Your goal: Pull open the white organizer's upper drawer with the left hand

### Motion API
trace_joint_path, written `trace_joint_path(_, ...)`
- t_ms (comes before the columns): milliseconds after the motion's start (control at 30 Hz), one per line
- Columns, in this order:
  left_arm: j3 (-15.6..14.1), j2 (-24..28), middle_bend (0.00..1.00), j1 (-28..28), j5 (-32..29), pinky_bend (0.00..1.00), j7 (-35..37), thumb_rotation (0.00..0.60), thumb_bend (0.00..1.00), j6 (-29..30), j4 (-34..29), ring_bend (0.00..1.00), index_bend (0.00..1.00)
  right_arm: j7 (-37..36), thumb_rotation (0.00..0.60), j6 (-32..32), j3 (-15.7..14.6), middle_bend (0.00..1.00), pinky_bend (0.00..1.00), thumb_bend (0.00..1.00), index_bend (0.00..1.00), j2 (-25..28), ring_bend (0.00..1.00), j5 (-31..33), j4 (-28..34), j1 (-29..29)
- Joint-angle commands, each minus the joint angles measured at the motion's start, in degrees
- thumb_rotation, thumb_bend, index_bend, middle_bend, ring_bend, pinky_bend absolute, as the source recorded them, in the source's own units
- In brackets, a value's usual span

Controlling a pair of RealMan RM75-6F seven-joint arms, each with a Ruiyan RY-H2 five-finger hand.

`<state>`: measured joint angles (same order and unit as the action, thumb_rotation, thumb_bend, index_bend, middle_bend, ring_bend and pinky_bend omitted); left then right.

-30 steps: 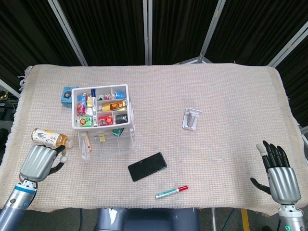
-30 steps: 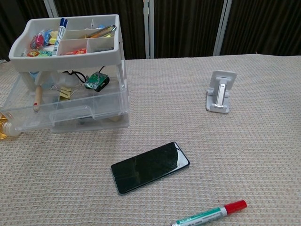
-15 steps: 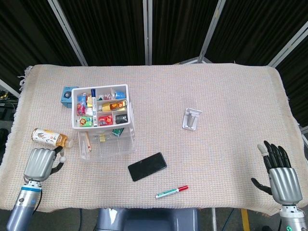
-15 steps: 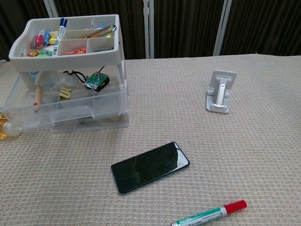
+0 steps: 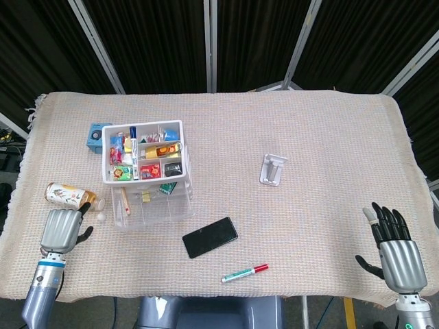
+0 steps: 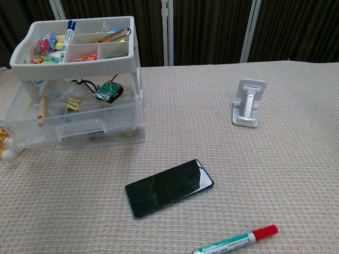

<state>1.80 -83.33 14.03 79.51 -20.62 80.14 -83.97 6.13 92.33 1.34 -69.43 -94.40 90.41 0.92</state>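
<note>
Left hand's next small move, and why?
Probably bring the left hand right and forward to the upper drawer front. The hand sits at the near left table edge, holding nothing, apart from the organizer; the drawer already looks partly out.

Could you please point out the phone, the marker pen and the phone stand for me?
phone (image 5: 210, 237): head view, middle of its dark screen.
marker pen (image 6: 233, 242): chest view, green-and-white barrel.
phone stand (image 6: 247, 103): chest view, its white backrest.

Even, bright overhead light; soft shadows under the organizer (image 5: 144, 175) (dark backdrop behind), both views sharp.
</note>
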Motion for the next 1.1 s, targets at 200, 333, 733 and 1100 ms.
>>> trace_joint_path(200,0.3,0.3,0.93,-0.7,0.9,0.76,0.8,0.6,0.26,1.3,-0.8,0.9,0.37,0.4,0.6,0.1,-0.2,0.0,0.0,0.0,0.0,-0.1,0.0,-0.4,-0.1,-0.1)
trace_joint_path(333,0.3,1.2,0.77,-1.7,2.9,0.66,2.1,0.6,0.24,4.1,-2.5,0.78,0.29,0.3,0.6,0.1,-0.3,0.0,0.0,0.0,0.0,0.0,0.0,-0.5,0.0,-0.1)
trace_joint_path(733,-0.4,5.2,0.0,-8.0,9.6,0.04,-0.1,0.6,0.2,17.3,-11.3,0.04,0.0,-2.4,0.6,1.5,-0.4,0.0,0.0,0.0,0.0,1.8,0.0,-2.2,0.5,-0.2)
trace_joint_path(1100,-1.8,10.5,0.0,-9.1,6.4,0.0,1.5,0.6,0.18,12.5,-16.3,0.0,0.0,-4.1,0.6,2.6,0.2,0.0,0.0,0.0,0.0,1.9,0.0,-3.0,-0.8,0.2)
